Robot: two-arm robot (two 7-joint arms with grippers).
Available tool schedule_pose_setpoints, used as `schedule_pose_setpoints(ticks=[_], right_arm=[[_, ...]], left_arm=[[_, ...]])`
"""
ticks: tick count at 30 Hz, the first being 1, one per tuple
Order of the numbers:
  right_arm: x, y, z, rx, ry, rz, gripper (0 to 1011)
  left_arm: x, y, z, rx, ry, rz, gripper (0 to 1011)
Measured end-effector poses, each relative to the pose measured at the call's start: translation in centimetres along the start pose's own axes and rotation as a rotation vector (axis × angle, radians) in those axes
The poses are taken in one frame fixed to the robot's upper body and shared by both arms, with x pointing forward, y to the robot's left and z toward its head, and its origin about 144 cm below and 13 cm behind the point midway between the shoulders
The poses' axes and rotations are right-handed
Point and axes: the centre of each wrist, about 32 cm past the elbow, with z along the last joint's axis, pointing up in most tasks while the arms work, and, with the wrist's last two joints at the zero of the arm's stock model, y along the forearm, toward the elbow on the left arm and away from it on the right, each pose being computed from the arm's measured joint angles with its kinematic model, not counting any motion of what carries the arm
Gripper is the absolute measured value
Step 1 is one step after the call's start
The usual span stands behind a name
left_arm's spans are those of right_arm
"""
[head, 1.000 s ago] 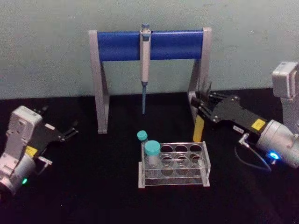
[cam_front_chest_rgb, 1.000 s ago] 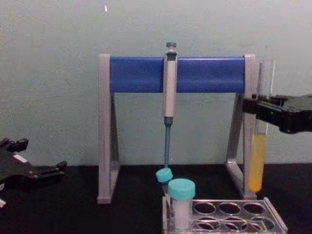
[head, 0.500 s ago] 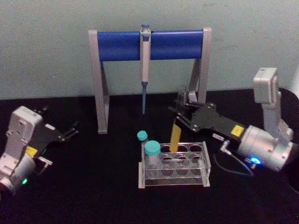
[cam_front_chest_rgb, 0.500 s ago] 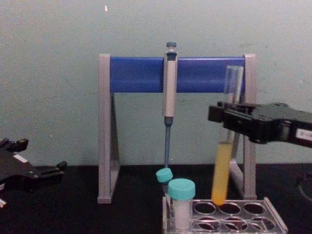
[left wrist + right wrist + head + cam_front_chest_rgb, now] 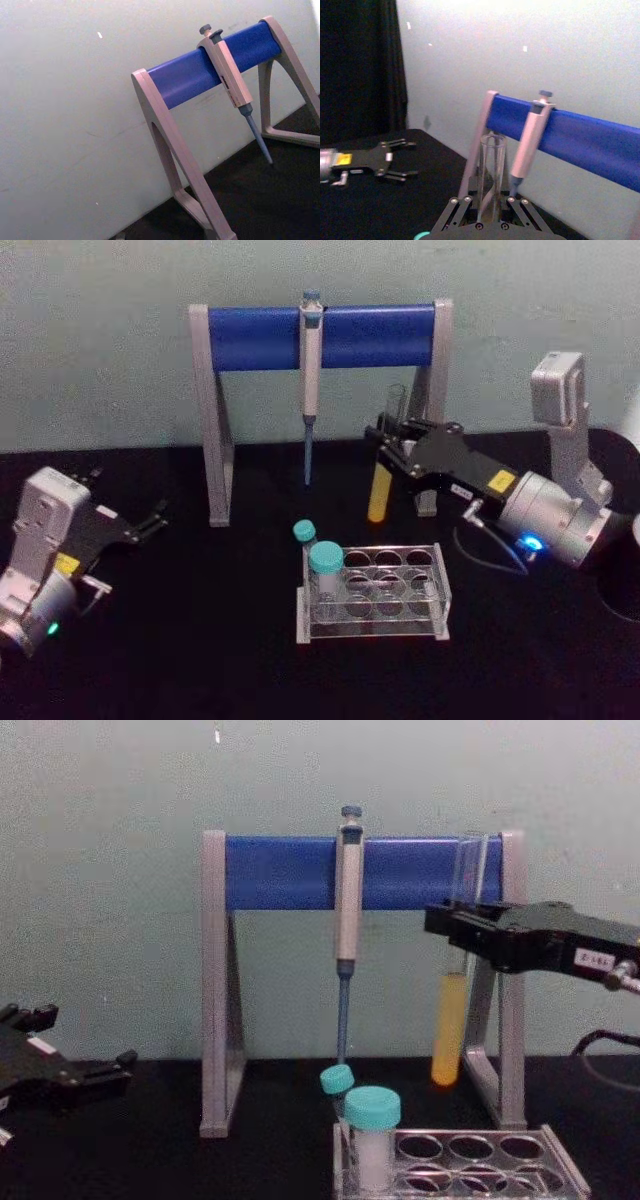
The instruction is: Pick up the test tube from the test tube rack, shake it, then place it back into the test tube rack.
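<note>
The test tube [image 5: 379, 490] hangs in the air, near upright, behind and above the test tube rack [image 5: 375, 628], with its yellow-orange liquid in the lower part and its round bottom clear of the holes. At far left the left gripper [image 5: 152, 520] sits parked low over the black table, jaws spread and holding nothing. Next comes the grey-legged stand [image 5: 260, 338] with its blue crossbar, and the pipette [image 5: 311, 360] hanging from the middle of it. In front, two teal-capped vials [image 5: 326, 558] fill the rack's left end; the holes to their right look free. At right, the right gripper [image 5: 392, 443] reaches in with its jaws closed around the tube's upper half. With the tube lifted free, this reads as the shaking step or the start of the return. Putting it back calls for centring the round bottom over a free hole and lowering it straight. The stand's right leg is close behind the tube, and the open mouth could spill if it is shaken hard.
</note>
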Motion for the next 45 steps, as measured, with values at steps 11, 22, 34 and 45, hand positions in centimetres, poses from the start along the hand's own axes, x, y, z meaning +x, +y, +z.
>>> schedule_pose_setpoints(ticks=[11,22,34,45], right_arm=[[0.6,-0.7,0.2,-0.004,-0.009,-0.031,232],[0.7,-0.8,0.3,-0.002,-0.011,-0.031,232],[0.3,-2.7,0.8,-0.027,-0.03,-0.068,232],[-1.9,-4.9,1.1,-0.049,-0.013,-0.036,232]], left_arm=[[0.0,0.0,0.0,0.0,0.0,0.0,1010],[0.0,0.0,0.0,0.0,0.0,0.0,1009],[0.0,0.0,0.0,0.0,0.0,0.0,1010],[0.0,0.0,0.0,0.0,0.0,0.0,1010]])
